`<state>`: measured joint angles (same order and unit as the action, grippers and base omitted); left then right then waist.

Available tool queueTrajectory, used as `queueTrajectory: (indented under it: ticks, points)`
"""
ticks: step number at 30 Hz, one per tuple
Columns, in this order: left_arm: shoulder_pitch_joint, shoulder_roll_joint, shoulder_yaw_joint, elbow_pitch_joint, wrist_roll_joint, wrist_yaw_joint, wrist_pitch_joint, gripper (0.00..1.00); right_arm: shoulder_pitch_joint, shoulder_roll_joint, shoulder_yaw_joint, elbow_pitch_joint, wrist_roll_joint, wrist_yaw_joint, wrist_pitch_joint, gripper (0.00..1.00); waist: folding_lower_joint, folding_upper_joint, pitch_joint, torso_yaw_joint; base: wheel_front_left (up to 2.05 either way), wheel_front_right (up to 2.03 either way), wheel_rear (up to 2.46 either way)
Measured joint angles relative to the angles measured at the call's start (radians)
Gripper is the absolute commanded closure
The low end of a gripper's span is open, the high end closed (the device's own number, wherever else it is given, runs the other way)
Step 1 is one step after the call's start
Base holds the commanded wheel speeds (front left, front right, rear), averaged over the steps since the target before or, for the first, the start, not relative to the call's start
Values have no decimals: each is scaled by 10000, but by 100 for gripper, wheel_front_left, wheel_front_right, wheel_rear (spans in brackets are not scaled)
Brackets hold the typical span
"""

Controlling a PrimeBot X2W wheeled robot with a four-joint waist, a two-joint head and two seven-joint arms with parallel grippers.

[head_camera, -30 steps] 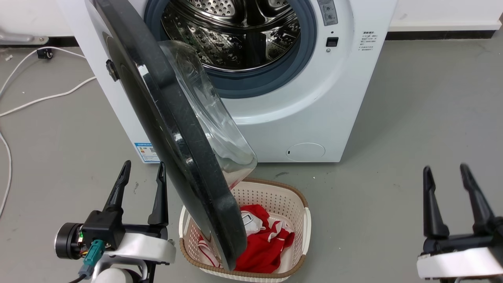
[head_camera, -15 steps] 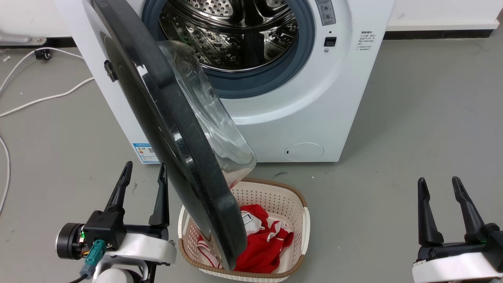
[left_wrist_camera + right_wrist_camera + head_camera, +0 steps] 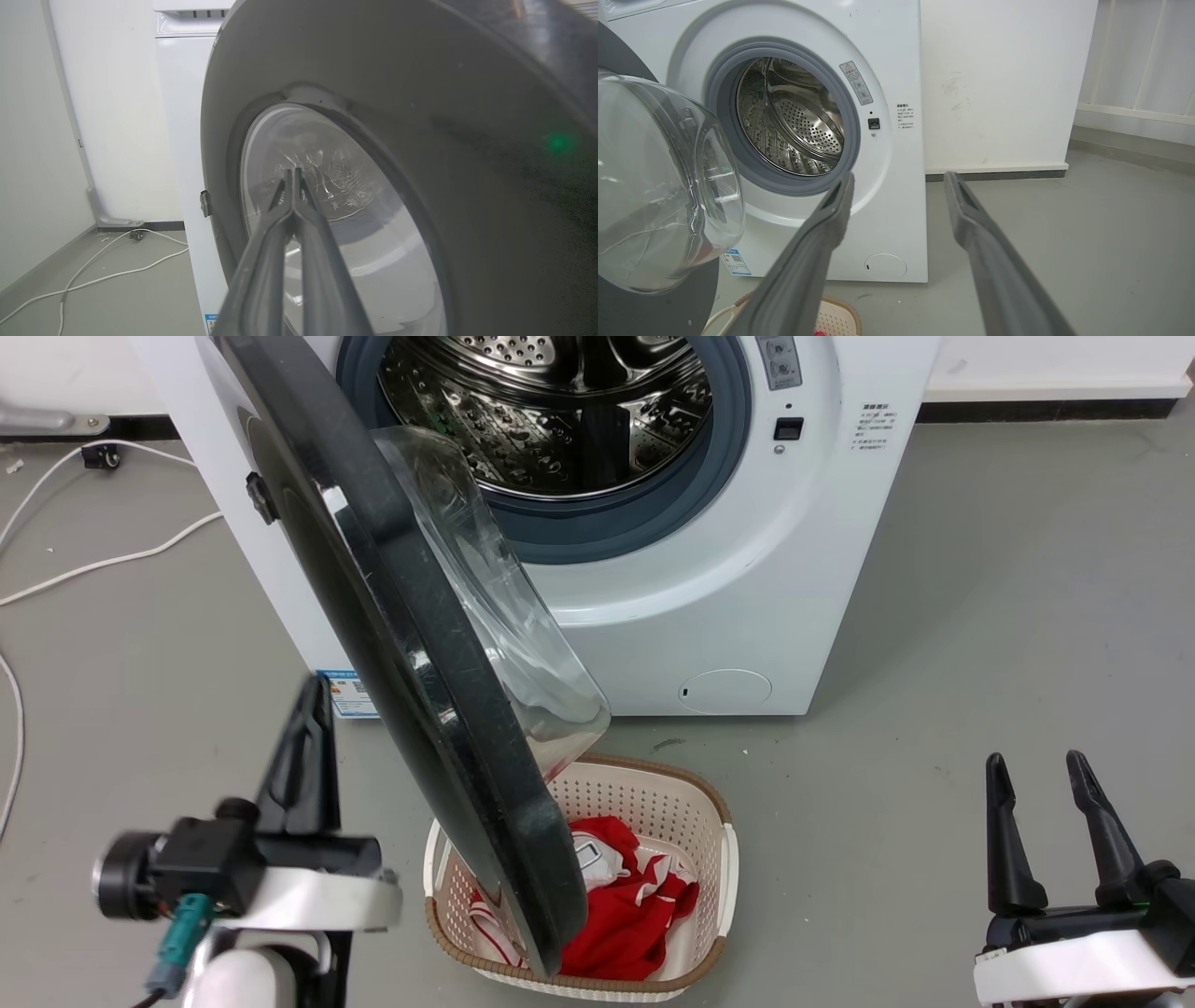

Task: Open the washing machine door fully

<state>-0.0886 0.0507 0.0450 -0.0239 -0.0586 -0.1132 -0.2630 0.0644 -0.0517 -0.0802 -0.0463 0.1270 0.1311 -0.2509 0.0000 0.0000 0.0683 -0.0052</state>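
The washing machine door (image 3: 439, 709) is a glossy black disc with a clear glass bowl (image 3: 504, 616). It stands swung out from the white machine (image 3: 747, 569), edge-on to me, its lower rim over the basket. My left gripper (image 3: 316, 695) is left of the door, on its outer side, apart from it. Its fingers are turned on edge. In the left wrist view that gripper (image 3: 294, 173) is shut on nothing and points at the door's outer face (image 3: 420, 116). My right gripper (image 3: 1034, 761) is open at the lower right, far from the door. In the right wrist view it (image 3: 899, 177) faces the machine's front, with the bowl (image 3: 658, 186) at left.
A white laundry basket (image 3: 724, 859) with red clothes sits on the grey floor under the door's lower rim. The steel drum (image 3: 560, 411) is open to view. White cables (image 3: 93, 565) lie on the floor at left. A small round flap (image 3: 725, 691) marks the machine's lower front.
My left gripper has gone from open to shut, rolled onto its edge and risen slightly beside the door. The right gripper sank a little. The door has not moved.
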Motion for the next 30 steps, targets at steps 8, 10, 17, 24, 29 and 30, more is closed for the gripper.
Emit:
queueTrajectory:
  ticks: [8,10,17,24,29,30]
  points:
    - [-485,15,337,-2318,267,293,-2,100,-17,2,-4,98,54,0,-38,0,0,0,-16,57,0,0,0]
    - [-598,27,412,-2897,387,368,-2,100,-17,2,0,119,59,0,-42,0,1,0,-39,62,0,0,0]
    - [-1104,253,405,-4930,654,460,-4,100,-20,2,-12,155,75,0,-54,0,0,0,-12,39,0,0,0]
    - [-1415,357,-1653,-6067,439,56,-12,100,-44,2,-25,249,136,0,-67,0,0,0,54,14,0,0,0]
    - [-1047,460,-3536,-5593,-63,-102,86,100,-50,4,-15,366,169,0,-50,0,0,0,54,54,0,0,0]
    - [-955,500,-3850,-5453,-182,-111,213,100,-50,4,-15,380,176,0,-50,0,0,0,53,72,0,0,0]
